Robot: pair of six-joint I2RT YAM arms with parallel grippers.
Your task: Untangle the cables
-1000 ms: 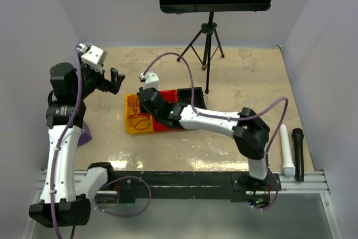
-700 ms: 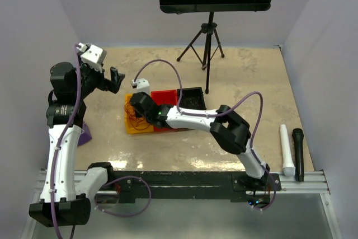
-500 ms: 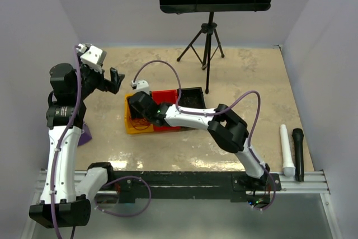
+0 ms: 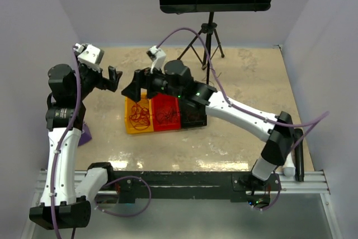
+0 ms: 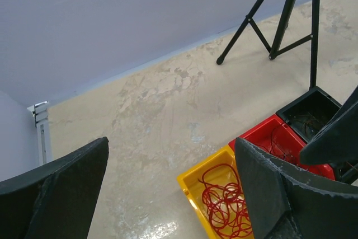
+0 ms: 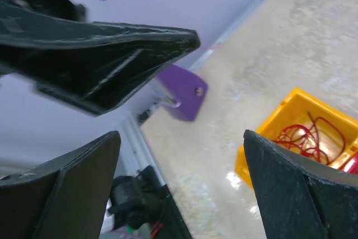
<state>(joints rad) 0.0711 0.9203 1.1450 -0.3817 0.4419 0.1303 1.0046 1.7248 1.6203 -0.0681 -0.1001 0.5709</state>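
Note:
A curly tangle of red cables [image 4: 139, 115] [image 5: 226, 208] [image 6: 306, 134] lies in the yellow bin [image 4: 129, 125] [image 5: 192, 185] [image 6: 302, 102]. More thin cables, dark and red [image 4: 166, 116], lie in the red bin [image 4: 166, 98] [image 5: 258, 135] beside it. My right gripper [image 4: 135, 88] [image 6: 180, 136] hangs open above the yellow bin's far left corner, with nothing between its fingers. My left gripper [image 4: 113, 78] [image 5: 170, 144] is held high to the left of the bins, open and empty, facing them.
A black bin [image 4: 193, 110] [image 5: 311, 108] adjoins the red one on the right. A music stand's tripod [image 4: 207, 42] [image 5: 288, 12] stands behind the bins. A purple block [image 4: 84, 136] [image 6: 183, 90] sits by the left arm. A white cylinder [image 4: 287, 149] and a black microphone [image 4: 298, 152] lie at the right front.
My right gripper was shut above the yellow bin; it has opened and risen above the bin, its arm swinging up and back. The red cables stayed in the bin. The left arm barely moved.

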